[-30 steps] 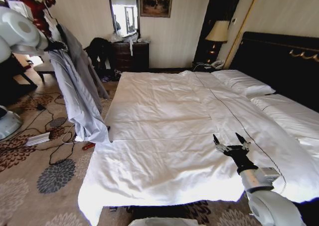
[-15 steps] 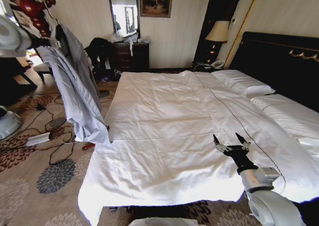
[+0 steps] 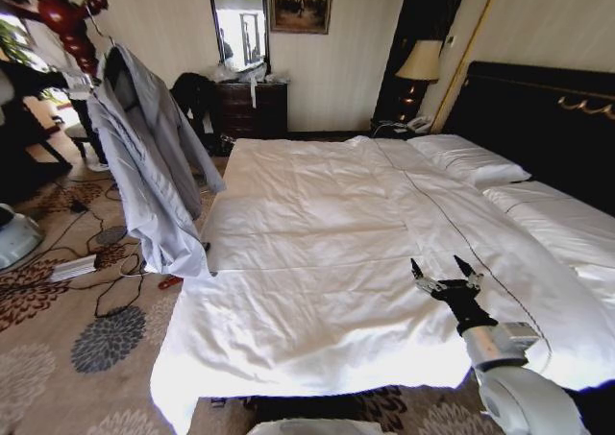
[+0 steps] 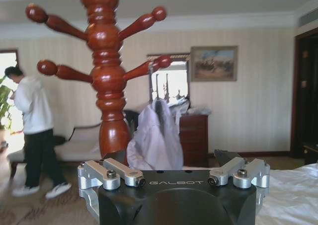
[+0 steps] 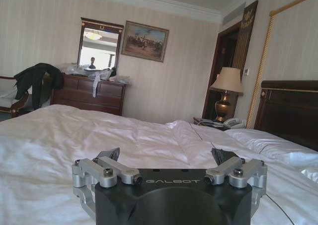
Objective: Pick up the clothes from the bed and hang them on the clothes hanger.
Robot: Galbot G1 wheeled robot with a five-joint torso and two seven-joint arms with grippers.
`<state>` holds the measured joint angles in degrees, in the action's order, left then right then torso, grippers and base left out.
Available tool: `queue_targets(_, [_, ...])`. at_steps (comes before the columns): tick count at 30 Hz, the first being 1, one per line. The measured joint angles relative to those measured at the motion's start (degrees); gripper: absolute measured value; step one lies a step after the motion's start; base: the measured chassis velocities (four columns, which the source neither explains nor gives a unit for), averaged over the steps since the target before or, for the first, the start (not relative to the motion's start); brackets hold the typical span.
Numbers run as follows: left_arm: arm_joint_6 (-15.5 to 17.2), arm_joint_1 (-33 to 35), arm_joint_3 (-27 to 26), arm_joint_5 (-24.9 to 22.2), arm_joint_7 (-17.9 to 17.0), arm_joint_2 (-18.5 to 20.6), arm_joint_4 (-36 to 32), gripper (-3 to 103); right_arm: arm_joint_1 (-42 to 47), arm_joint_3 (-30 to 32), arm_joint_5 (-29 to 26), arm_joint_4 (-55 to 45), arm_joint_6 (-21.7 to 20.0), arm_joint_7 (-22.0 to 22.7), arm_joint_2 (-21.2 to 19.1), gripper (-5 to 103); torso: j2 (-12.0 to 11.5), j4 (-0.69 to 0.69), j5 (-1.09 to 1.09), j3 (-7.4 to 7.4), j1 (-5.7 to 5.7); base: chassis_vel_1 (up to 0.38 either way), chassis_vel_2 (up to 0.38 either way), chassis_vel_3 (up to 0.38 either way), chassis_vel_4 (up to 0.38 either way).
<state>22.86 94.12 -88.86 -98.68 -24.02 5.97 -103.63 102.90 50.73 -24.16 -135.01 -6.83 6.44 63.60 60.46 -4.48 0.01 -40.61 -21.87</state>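
The light grey-blue clothes (image 3: 144, 166) hang off the bed, draped on the black clothes hanger (image 3: 109, 62), whose hook sits on a peg of the dark-red coat stand (image 3: 60, 12). In the left wrist view my left gripper (image 4: 171, 158) is open and holds nothing. It faces the stand (image 4: 105, 81) and the hanging clothes (image 4: 155, 143) from a short way back. The bed (image 3: 317, 262) is bare white sheets. My right gripper (image 3: 437, 267) hovers open well above its near right part, also seen in the right wrist view (image 5: 166, 155) over the bed (image 5: 74, 135).
A dark dresser (image 3: 252, 107) with a mirror stands at the far wall, a black garment heap (image 3: 192, 94) beside it. Cables and a power strip (image 3: 72, 267) lie on the patterned carpet left of the bed. A person (image 4: 32, 130) walks behind the stand. The black headboard (image 3: 538, 118) lines the right.
My left arm has drawn back to the left, away from the clothes. The clothes now hang freely from the stand and have swung slightly. The right arm has not moved.
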Motion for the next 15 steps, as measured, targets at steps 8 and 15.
queue_targets(8, [-3.89,0.83,1.27,11.98,2.79,-15.57,-13.27,100,0.00,0.00,0.00,0.00,0.00,0.00,0.00,100,0.00,0.03,-0.03,0.00,0.00,0.000,0.000,0.000,0.000])
queue_targets(15, [-7.75,5.18,1.47,21.18,5.52,-28.20,-24.60,100,0.00,-0.01,0.00,0.00,0.00,0.00,0.00,100,0.00,-0.01,0.00,0.00,0.00,0.000,0.000,0.000,0.000])
